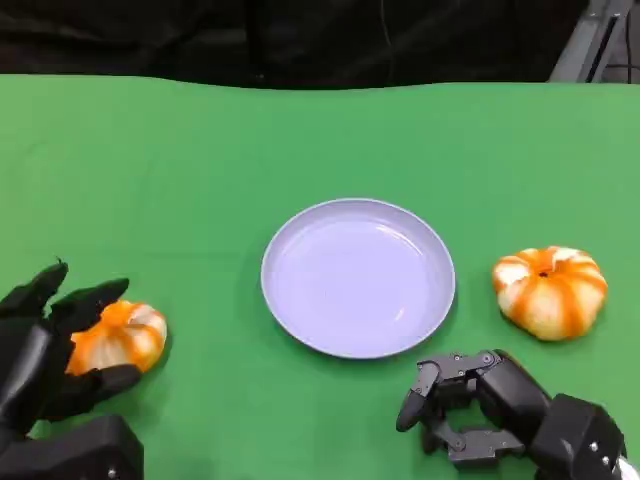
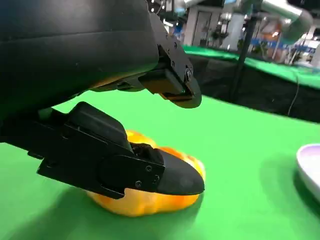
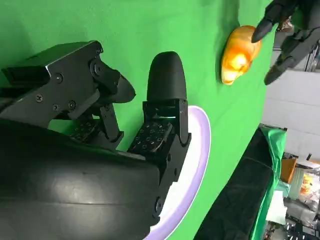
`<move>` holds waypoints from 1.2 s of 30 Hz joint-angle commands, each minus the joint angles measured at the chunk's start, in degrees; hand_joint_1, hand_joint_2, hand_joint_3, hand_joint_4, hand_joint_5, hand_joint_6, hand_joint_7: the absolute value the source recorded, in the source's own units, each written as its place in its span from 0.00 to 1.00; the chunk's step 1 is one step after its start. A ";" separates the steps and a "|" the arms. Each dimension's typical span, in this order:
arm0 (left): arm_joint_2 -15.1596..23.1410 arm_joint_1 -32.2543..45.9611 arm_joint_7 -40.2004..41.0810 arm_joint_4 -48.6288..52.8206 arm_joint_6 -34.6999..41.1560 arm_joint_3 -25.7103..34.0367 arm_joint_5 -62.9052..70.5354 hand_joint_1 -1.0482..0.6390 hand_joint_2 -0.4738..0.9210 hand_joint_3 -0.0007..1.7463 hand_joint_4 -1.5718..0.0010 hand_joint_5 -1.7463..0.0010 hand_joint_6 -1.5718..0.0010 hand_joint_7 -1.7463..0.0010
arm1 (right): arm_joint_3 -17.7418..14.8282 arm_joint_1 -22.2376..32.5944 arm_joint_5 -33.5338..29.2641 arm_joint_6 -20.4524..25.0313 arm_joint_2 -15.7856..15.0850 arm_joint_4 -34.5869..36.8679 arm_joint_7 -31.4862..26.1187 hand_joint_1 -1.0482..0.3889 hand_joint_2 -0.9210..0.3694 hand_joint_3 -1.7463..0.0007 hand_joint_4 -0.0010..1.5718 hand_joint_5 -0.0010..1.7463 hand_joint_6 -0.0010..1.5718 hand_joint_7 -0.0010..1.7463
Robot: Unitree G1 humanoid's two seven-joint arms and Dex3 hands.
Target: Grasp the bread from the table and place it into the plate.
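An orange-and-white bread lies on the green table at the near left. My left hand cups it, with fingers above and the thumb below, and the bread still rests on the cloth. In the left wrist view one finger lies across the bread while another hangs a little above it. The lilac plate sits empty at the table's middle. My right hand hovers near the plate's front right rim, fingers half bent, holding nothing. The right wrist view shows the plate, the bread and my left hand.
A second, larger orange-and-white bread sits right of the plate, just beyond my right hand. The green cloth ends at a dark far edge. The plate's rim shows in the left wrist view.
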 commanded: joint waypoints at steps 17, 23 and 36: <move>0.32 -4.29 -1.57 8.76 -7.42 -3.37 -4.08 0.13 1.00 0.14 0.78 0.99 0.65 1.00 | -0.37 -0.26 0.13 0.00 -0.69 -0.11 -0.16 0.87 0.24 0.43 0.63 0.75 0.64 0.52; -0.70 -6.70 -2.10 13.10 -5.80 -4.93 -4.02 0.14 1.00 0.14 0.77 0.99 0.66 1.00 | -0.23 -0.18 -0.26 -0.16 -0.78 -0.10 -0.41 0.88 0.23 0.43 0.62 0.75 0.64 0.52; -1.40 -11.82 -0.56 22.73 -3.02 -7.50 -3.94 0.14 1.00 0.13 0.76 0.99 0.67 1.00 | -0.57 -0.13 0.35 0.01 -0.68 -0.23 0.35 0.88 0.22 0.44 0.61 0.76 0.64 0.53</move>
